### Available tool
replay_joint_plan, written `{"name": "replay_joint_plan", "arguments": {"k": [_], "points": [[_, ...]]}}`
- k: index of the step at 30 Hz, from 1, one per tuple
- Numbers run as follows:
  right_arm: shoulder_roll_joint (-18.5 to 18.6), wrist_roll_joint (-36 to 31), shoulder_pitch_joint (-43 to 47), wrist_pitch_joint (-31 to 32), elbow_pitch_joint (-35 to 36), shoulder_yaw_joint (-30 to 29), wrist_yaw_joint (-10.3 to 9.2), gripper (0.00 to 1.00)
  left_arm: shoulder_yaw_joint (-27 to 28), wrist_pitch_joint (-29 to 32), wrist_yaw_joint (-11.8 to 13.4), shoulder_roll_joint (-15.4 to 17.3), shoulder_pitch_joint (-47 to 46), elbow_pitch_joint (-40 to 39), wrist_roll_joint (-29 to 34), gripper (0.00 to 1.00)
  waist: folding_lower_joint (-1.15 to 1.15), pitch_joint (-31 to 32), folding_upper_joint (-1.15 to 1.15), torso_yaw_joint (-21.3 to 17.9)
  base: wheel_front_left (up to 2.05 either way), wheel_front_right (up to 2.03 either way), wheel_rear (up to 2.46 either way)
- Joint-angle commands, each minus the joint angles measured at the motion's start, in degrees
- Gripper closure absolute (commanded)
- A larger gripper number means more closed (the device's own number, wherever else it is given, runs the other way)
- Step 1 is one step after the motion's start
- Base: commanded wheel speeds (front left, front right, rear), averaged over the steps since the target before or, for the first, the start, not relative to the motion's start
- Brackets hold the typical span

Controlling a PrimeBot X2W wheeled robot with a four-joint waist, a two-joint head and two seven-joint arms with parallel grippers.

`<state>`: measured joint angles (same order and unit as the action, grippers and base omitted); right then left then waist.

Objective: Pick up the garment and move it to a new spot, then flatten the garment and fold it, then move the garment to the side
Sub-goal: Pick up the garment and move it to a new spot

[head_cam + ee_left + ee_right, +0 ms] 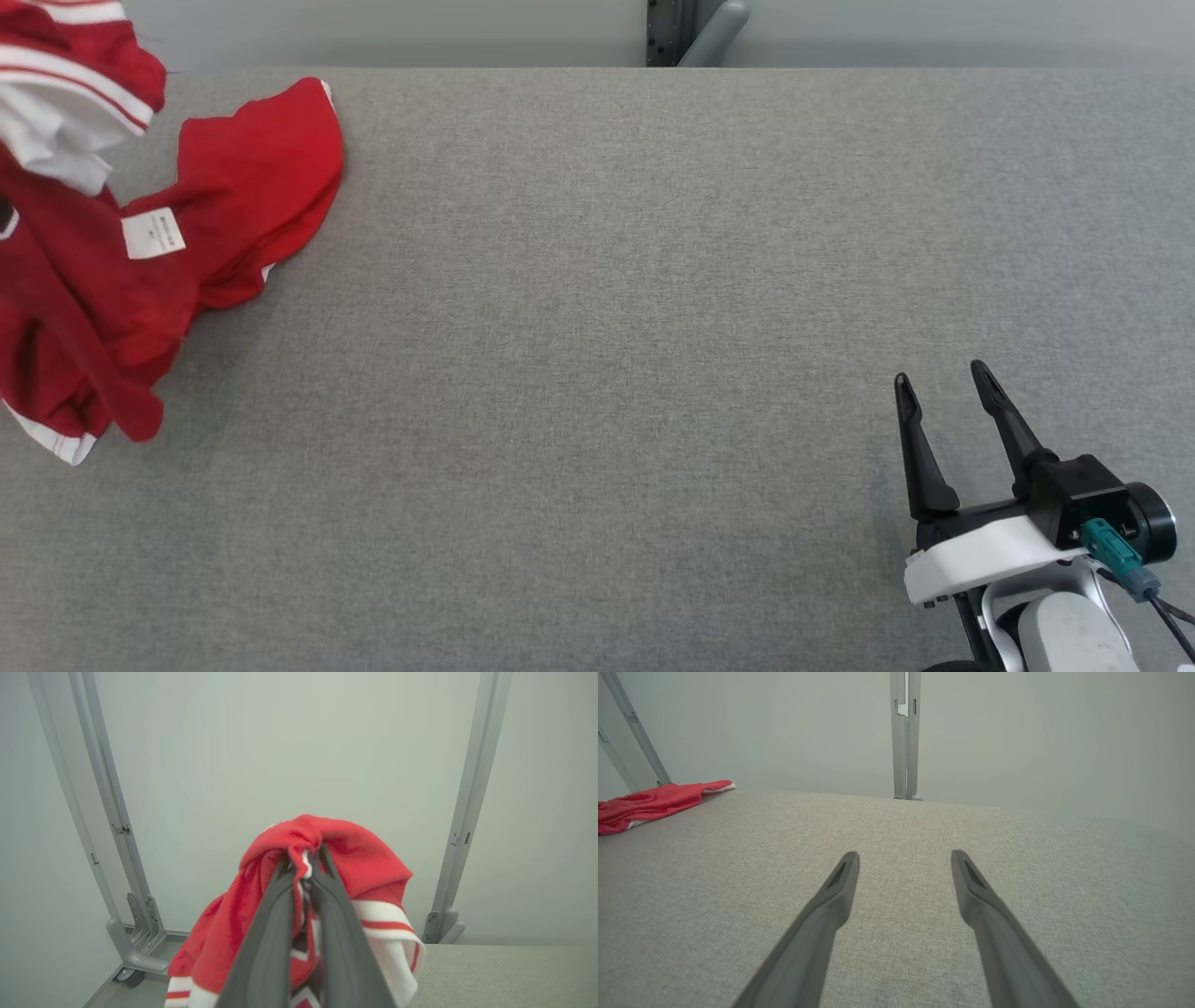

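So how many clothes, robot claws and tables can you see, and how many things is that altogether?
Red and white cloth garment: 1
Dark two-fingered claws: 2 (left claw shut on the garment, right claw open)
Grey fabric-covered table: 1
Total: 4

I can't read any text here. Only candidate is a small white label [153, 232] on the red garment [252, 177], near the garment's middle. It has a few lines of dark print, too small to make out.
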<state>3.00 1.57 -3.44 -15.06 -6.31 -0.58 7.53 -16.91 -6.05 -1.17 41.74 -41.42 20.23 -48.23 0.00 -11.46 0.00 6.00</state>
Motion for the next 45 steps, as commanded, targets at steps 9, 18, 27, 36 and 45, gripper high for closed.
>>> {"name": "replay_joint_plan", "arguments": {"k": [9,18,27,36,45], "points": [[0.0,2.5,1.2,-0.2,0.0,-1.1,-0.08,0.00,0.7,12.3,7.6,2.8,4.9,-34.3,-5.8,1.00,0.00,2.1,0.00,-5.2,0.00,0.00,0.00],[0.0,4.7,1.2,-0.2,-0.5,0.1,-0.08,0.00,-8.9,19.5,11.3,-6.7,2.8,-51.0,-10.5,1.00,0.00,2.9,0.00,-11.6,0.00,0.00,0.00],[-0.1,6.4,1.3,-0.2,-0.3,-0.1,-0.08,0.00,-15.3,25.5,12.1,-10.9,1.5,-49.6,-14.7,1.00,0.00,2.3,0.00,-17.7,0.00,0.00,0.00],[-0.1,7.1,-0.3,-0.2,-0.6,0.1,-0.08,0.00,-22.5,28.6,2.1,-12.9,-3.9,-32.0,-12.2,1.00,0.00,-0.2,0.00,-20.5,0.00,0.00,0.00],[-0.1,8.1,-2.3,-0.2,-0.9,3.1,-0.08,0.00,-32.8,19.8,-6.0,-18.8,-7.9,-6.2,-3.6,1.00,0.00,-2.2,0.00,-24.7,0.00,0.00,0.00]]}}
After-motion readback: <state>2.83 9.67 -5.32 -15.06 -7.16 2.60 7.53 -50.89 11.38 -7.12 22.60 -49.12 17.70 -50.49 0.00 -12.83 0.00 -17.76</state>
